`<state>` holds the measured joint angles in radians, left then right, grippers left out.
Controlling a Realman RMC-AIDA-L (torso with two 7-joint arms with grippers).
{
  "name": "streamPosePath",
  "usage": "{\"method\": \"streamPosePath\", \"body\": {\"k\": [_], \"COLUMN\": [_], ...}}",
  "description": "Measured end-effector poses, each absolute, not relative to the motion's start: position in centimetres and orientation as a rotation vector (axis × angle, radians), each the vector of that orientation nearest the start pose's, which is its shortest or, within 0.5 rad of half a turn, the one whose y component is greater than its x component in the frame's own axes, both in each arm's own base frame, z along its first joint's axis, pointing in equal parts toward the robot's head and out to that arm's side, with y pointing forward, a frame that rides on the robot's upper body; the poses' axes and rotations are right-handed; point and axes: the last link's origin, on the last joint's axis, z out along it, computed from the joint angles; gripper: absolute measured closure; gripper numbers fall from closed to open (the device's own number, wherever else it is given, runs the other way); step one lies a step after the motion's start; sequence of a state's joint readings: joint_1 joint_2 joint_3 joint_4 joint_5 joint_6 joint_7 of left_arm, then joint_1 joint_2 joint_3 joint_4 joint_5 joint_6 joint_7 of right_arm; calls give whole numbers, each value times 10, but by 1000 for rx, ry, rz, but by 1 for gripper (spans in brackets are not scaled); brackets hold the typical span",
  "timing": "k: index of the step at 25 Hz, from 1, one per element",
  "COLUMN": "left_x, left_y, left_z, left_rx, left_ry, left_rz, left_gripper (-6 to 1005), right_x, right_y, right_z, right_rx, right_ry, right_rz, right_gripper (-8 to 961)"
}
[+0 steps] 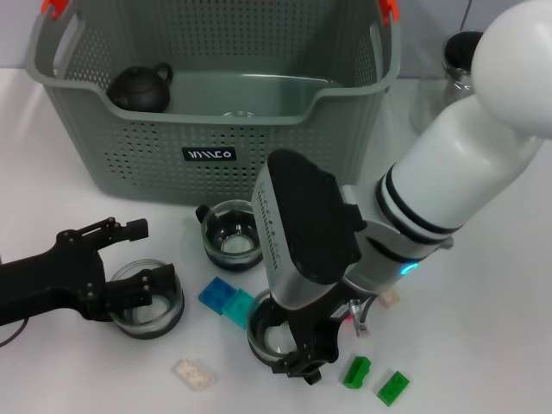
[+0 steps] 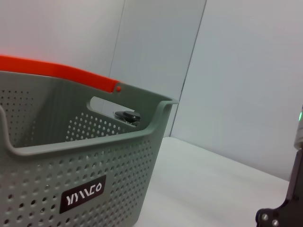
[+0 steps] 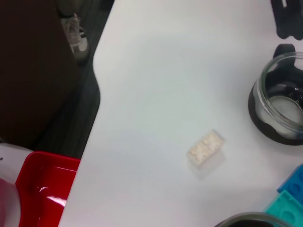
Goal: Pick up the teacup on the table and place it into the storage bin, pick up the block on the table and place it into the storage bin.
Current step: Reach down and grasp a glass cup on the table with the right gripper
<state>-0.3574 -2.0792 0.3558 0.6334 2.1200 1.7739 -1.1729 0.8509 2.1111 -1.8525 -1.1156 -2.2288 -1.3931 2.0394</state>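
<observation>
The bin (image 1: 129,147) stood at twelve o'clock on the table (image 1: 483,345), a black teapot (image 1: 141,88) already inside it. Three glass teacups sat in front of it: one (image 1: 231,235) just below the bin's label, one (image 1: 148,299) at nine o'clock, one (image 1: 269,335) at six o'clock.

The left gripper (image 1: 145,290) had its fingers apart above the nine o'clock cup, not yet closed. The right gripper (image 1: 304,360) hung over the six o'clock cup; whether its claw was apart or clamped on the rim I could not tell, since the wrist hid it.

Blocks lay loose: two blue ones (image 1: 226,301) touching that cup at ten o'clock, a white one (image 1: 194,373) at seven, two green ones (image 1: 373,379) at four.

Risks, as I judged them: the glass rims were slick and thin, so a pinch on one wall could let a cup swing or slip during the lift. The right arm's cup touched the blue blocks, and dragging it could scatter them. Both arms heading for the bin together might crowd each other, and a cup dropped in could strike the teapot.
</observation>
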Motion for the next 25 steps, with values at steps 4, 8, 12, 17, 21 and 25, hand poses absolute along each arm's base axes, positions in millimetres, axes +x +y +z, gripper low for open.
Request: {"method": "streamPosePath", "body": {"k": [4,8,12,17,21,25], "left_x": [-320,-320,-321,-321,-321,-322], "left_y": [258,260,261,261,260,259], "left_z": [26,25,25,24,24,24], "left_rx": [-2562,-2562,-2560,-2561,-2559,-2557], "left_ry": [-651,-650,-653,-652,-655,-657], "left_rz": [-837,-834,-823,-824,-823,-824], "left_gripper": [126,126,126,126,127,127], "right_x": [99,103,107,111,111,110], "right_y": [311,311,312,313,313,311], "right_z": [-126,-130,-132,-133,-134,-134], "right_rx": [-3198,-3199,-3197,-3194,-3195,-3210], "right_ry": [-267,-238,-216,-191,-172,-168], "right_rz": [-559,-551,-563,-576,-571,-557], "right_gripper": [371,370,370,370,371,471]}}
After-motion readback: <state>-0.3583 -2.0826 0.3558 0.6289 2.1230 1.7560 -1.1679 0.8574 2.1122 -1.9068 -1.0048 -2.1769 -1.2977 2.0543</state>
